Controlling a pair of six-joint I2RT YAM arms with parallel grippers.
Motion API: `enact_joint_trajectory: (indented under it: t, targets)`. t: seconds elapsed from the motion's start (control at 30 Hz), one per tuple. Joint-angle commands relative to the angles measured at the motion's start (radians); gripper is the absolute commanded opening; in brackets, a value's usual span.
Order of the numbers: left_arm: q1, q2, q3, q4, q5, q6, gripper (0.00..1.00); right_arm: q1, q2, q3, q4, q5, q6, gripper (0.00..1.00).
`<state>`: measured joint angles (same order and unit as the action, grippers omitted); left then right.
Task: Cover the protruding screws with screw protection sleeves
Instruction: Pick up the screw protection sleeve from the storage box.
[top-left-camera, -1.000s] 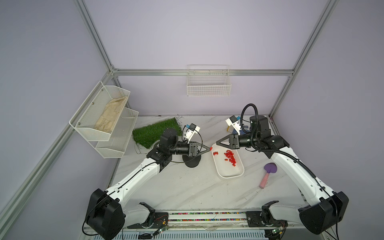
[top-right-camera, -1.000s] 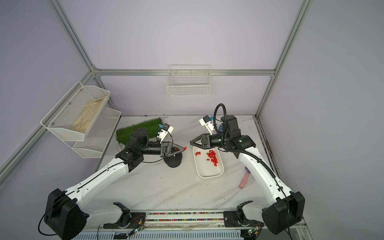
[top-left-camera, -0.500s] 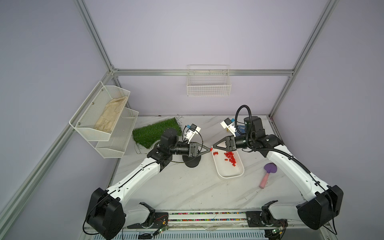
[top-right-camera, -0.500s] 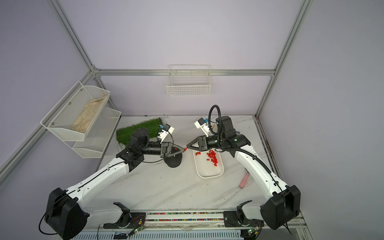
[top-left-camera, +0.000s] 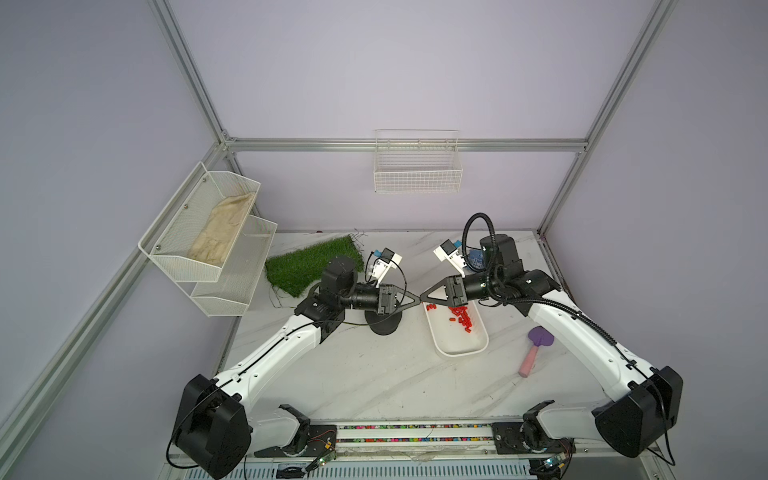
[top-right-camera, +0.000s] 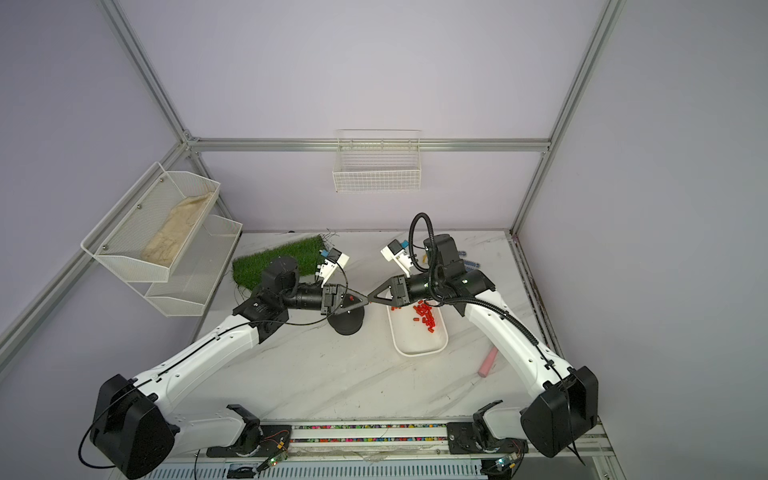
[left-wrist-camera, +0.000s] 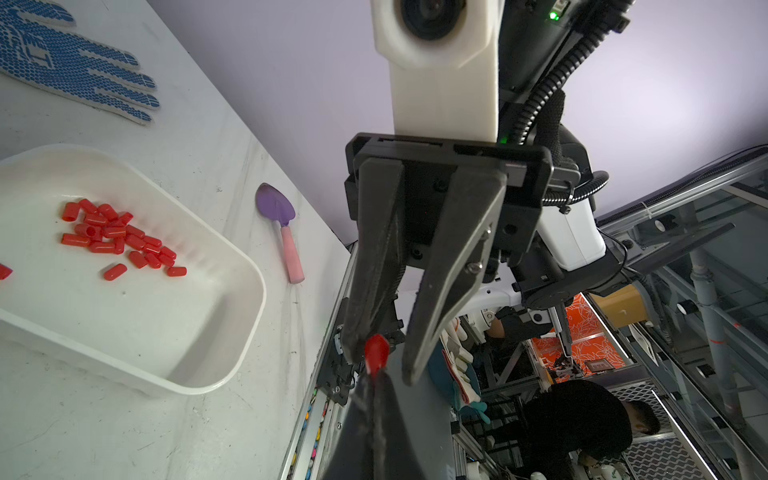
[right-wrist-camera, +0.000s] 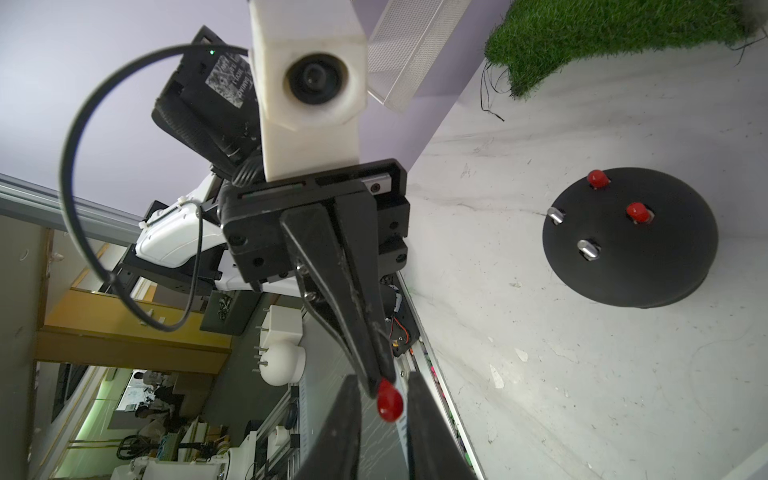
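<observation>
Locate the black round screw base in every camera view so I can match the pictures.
In a top view: the black round base mid-table, between the grass mat and the white tray.
In a top view: the base, same spot.
Left wrist: not in it.
Right wrist: on bare table near the grass mat, two screws bare, two wearing red sleeves.
Shared landmark: the grass mat, in all but the left wrist view.

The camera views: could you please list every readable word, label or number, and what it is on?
Nothing reads clearly.
The sticker on the left arm's black housing: code square and print, too blurred.
The glove: blue mark among dots, illegible.
The white mark on the left arm's joint: too small.
</observation>
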<state>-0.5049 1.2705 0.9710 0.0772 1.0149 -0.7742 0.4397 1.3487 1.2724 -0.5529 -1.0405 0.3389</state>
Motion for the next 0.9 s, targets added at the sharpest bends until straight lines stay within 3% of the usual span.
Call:
enact_joint_trajectory:
  t: [0.0,0.07,0.4,0.87]
  targets:
    - [0.003,-0.003,0.051,0.052,0.018,0.001,0.0,0.005,-0.002,0.004,0.015,0.009,-0.013,0.24]
    - [0.003,-0.006,0.049,0.052,0.018,0.001,0.0,0.006,-0.009,0.001,0.032,0.019,0.002,0.31]
    - [0.003,-0.017,0.031,0.048,0.019,0.001,0.0,0.005,-0.029,0.009,0.041,0.03,0.008,0.33]
    - [0.004,-0.018,0.021,0.047,0.017,0.004,0.0,-0.002,-0.047,0.007,0.042,0.004,0.011,0.27]
